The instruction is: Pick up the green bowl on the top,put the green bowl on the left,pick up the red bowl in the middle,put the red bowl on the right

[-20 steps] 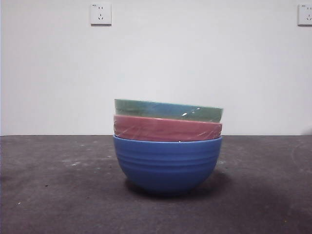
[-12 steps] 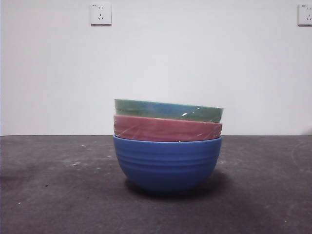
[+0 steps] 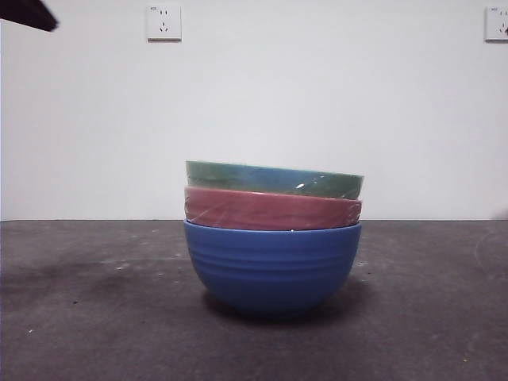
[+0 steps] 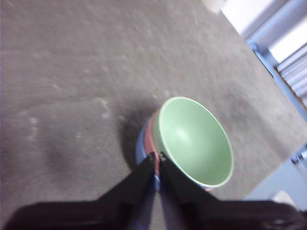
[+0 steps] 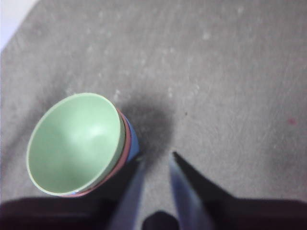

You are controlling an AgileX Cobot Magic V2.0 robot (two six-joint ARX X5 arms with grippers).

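Shut tight, tips touching: left gripper [image 4: 157,155], hanging high, well to the left of the stack of bowls, tips seen over the near rim of the green bowl [image 4: 194,140], holding nothing. Spread a little, with a gap between the tips: right gripper [image 5: 156,155], also up high, over bare table [image 5: 225,86] just beside the stack, holding nothing too. Green bowl [image 5: 74,142] at about ten o'clock from those tips, well below them. Sitting on top, green bowl [image 3: 274,179], tipped a bit, one side higher. Under it, red bowl [image 3: 272,209], snug in the middle, only its rim band showing. At the bottom, blue bowl [image 3: 272,266], standing on the dark gray table [image 3: 95,317] near its middle. Just a thin pink and blue edge peeking past the green rim from above. Far up at ten o'clock from the stack, in the top corner of the front view, a black tip of one arm [image 3: 28,13]. Behind, white wall [image 3: 317,95] with two sockets [image 3: 163,22] up high.
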